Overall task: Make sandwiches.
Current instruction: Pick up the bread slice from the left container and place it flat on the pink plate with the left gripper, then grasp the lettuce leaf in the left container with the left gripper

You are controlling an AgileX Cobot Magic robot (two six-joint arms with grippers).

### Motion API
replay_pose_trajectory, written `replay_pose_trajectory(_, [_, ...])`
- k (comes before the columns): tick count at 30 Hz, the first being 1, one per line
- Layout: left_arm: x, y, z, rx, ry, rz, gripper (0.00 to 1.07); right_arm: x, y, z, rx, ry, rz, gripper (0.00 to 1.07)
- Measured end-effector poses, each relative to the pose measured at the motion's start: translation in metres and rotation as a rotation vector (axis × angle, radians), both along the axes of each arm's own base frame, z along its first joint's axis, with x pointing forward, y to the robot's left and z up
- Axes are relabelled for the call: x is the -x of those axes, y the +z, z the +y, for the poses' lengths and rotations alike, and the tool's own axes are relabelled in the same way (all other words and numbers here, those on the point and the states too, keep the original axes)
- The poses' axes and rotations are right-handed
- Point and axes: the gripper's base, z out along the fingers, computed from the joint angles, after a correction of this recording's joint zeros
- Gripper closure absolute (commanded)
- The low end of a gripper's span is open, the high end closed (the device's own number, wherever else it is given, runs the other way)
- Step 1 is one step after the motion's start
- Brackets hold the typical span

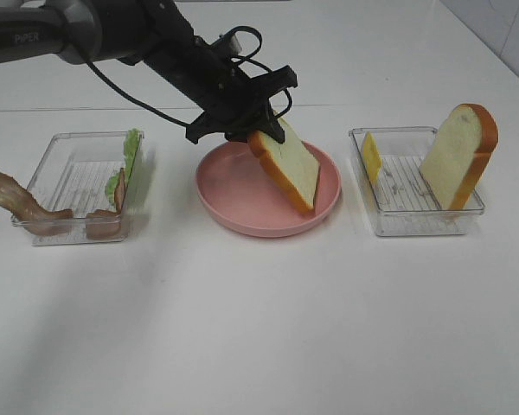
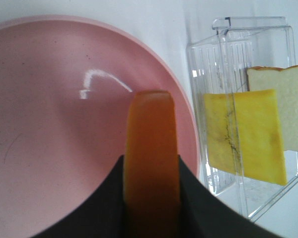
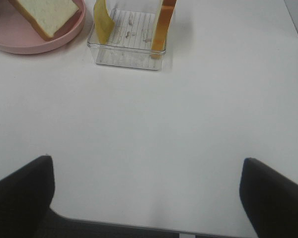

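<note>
Right claw (image 3: 146, 161): 2 fingertips (image 3: 25, 193) only

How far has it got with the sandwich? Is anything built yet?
Barely started. Done: nothing is stacked yet. In hand: the left gripper holds one bread slice, tilted, over the pink plate. Left: the lettuce and bacon at the left tray, and the cheese and second bread slice in the right tray.

white table (image 1: 259, 337), pink plate (image 1: 242, 225), two clear trays (image 1: 78, 186) (image 1: 400, 186)
</note>
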Motion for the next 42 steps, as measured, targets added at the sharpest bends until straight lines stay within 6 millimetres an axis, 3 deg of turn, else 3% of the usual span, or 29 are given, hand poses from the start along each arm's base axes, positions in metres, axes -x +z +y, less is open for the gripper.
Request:
replay_pose_trajectory(4, [-0.001, -0.008, 0.0, -0.004, 0.006, 0.012, 0.99, 0.0, 0.0, 0.0, 0.0, 0.0, 0.0, 0.09])
replay_pose_trajectory(8, [-0.001, -0.008, 0.0, -0.003, 0.007, 0.01, 0.9, 0.0, 0.0, 0.0, 0.0, 0.0, 0.0, 0.09])
replay_pose_trajectory(10, [-0.002, -0.007, 0.0, -0.009, 0.005, 0.003, 0.53, 0.0, 0.0, 0.0, 0.0, 0.0, 0.0, 0.09])
replay_pose_trajectory(11, [-0.002, -0.007, 0.0, -0.009, 0.005, 0.003, 0.53, 0.0, 0.0, 0.0, 0.0, 0.0, 0.0, 0.09])
replay_pose_trajectory(12, [-0.003, -0.005, 0.001, -0.029, -0.005, -0.016, 0.4, 0.0, 0.0, 0.0, 0.0, 0.0, 0.0, 0.09])
replay_pose_trajectory(13, [-0.004, -0.004, 0.001, -0.038, -0.01, -0.024, 0.18, 0.0, 0.0, 0.0, 0.0, 0.0, 0.0, 0.09])
replay_pose_trajectory(14, [-0.004, -0.004, 0.001, -0.038, -0.01, -0.024, 0.18, 0.0, 0.0, 0.0, 0.0, 0.0, 0.0, 0.09])
replay_pose_trajectory(16, [-0.006, 0.004, 0.002, -0.067, -0.034, -0.056, 0.05, 0.0, 0.0, 0.0, 0.0, 0.0, 0.0, 0.09])
replay_pose_trajectory(23, [-0.009, 0.024, -0.001, -0.124, -0.064, -0.113, 0.05, 0.0, 0.0, 0.0, 0.0, 0.0, 0.0, 0.09])
replay_pose_trajectory(33, [-0.001, 0.047, -0.011, -0.43, -0.084, -0.211, 0.05, 0.0, 0.0, 0.0, 0.0, 0.0, 0.0, 0.09])
replay_pose_trajectory(39, [0.006, 0.074, -0.011, -0.53, -0.109, -0.233, 0.05, 0.0, 0.0, 0.0, 0.0, 0.0, 0.0, 0.09])
replay_pose_trajectory(42, [0.006, 0.102, -0.008, -0.526, -0.101, -0.28, 0.05, 0.0, 0.0, 0.0, 0.0, 0.0, 0.0, 0.09])
